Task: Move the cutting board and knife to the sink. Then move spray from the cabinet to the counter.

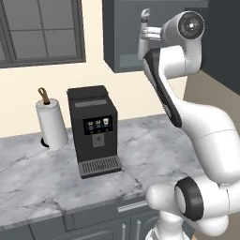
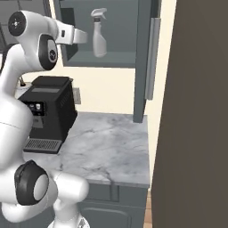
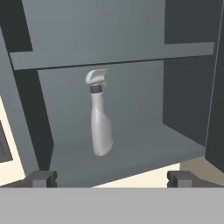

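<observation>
Spray (image 3: pixel 100 114) stands upright on the bottom shelf of the open wall cabinet (image 3: pixel 131 39), trigger head at top, nozzle pointing right in the hand view. It sits toward the left half of the shelf, clear of both side walls. In the right base view the same bottle (image 2: pixel 99 34) appears inside the cabinet (image 2: pixel 143 62), whose door hangs open at the right.

Gripper (image 3: pixel 112 178) is raised to shelf height in front of the cabinet opening, aimed at the bottle. Its 2 fingertips (image 3: pixel 42 178) are spread wide apart, nothing between them; the bottle is well beyond them, untouched.

Below, the marble counter (image 1: pixel 154 145) carries a black coffee machine (image 1: pixel 93 130) and, to its left, a paper towel roll (image 1: pixel 51 123) on a stand, near the wall. A window (image 1: pixel 40 30) is above the roll.
</observation>
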